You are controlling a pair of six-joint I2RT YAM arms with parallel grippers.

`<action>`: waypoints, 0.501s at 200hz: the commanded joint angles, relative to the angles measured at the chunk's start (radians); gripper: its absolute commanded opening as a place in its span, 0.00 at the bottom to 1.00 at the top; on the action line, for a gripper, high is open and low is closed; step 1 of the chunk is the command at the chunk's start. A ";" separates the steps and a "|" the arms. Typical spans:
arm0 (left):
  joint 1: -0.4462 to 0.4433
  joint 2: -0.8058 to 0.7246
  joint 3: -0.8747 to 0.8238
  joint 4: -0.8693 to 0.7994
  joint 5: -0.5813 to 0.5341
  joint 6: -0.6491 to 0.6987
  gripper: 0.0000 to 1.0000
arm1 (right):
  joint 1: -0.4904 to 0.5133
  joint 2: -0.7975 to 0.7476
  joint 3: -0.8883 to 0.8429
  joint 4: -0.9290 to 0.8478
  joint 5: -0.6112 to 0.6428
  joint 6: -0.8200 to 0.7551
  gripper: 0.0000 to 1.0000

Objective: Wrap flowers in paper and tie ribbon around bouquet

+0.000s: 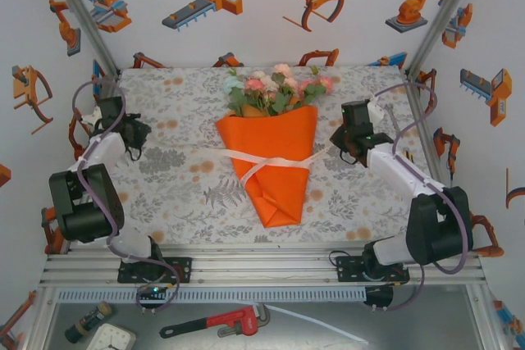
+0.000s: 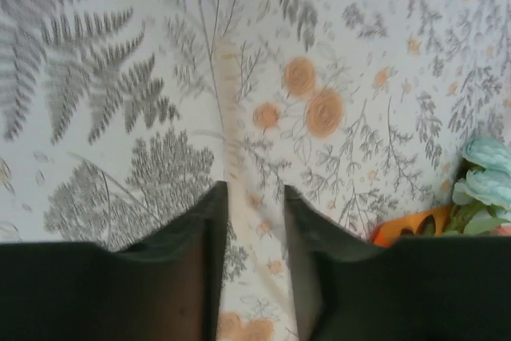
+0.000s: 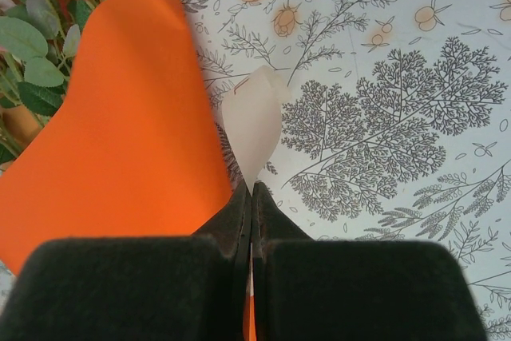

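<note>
The bouquet (image 1: 276, 171) lies mid-table, a cone of orange paper (image 1: 271, 133) with its tip toward the arms. The flowers (image 1: 275, 88) spill out at the far end. The cream ribbon (image 1: 271, 160) crosses the cone, and its ends trail to both sides. My left gripper (image 1: 139, 138) stands open left of the bouquet. In the left wrist view a loose ribbon (image 2: 234, 141) strand runs between the parted jaws of that gripper (image 2: 255, 193). My right gripper (image 1: 340, 141) is at the cone's right edge. In the right wrist view, this gripper (image 3: 252, 189) is shut on the ribbon (image 3: 254, 117) beside the paper (image 3: 120, 157).
A floral-print cloth (image 1: 180, 186) covers the table. Printed walls close in left, right and behind. An aluminium rail (image 1: 262, 268) carries both arm bases at the near edge. Below it lie a red pipe wrench (image 1: 217, 323) and other tools.
</note>
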 commanded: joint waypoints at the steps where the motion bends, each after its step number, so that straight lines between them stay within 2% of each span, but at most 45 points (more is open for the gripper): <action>1: -0.087 -0.105 -0.031 0.004 0.075 0.113 0.50 | -0.009 0.030 0.016 0.032 -0.007 -0.065 0.00; 20: -0.228 -0.185 -0.061 0.048 0.093 0.261 0.53 | -0.019 0.064 0.059 0.028 -0.052 -0.116 0.00; 46: -0.448 -0.210 -0.079 0.087 0.252 0.620 0.58 | -0.038 0.089 0.102 0.015 -0.079 -0.152 0.00; 61: -0.566 -0.177 -0.062 0.039 0.230 0.823 0.59 | -0.057 0.097 0.120 0.016 -0.110 -0.180 0.00; 79: -0.646 -0.115 -0.023 -0.037 0.128 0.999 0.59 | -0.091 0.101 0.136 0.008 -0.131 -0.203 0.00; 100: -0.673 -0.052 -0.021 -0.048 0.164 1.165 0.62 | -0.125 0.096 0.156 -0.011 -0.128 -0.220 0.00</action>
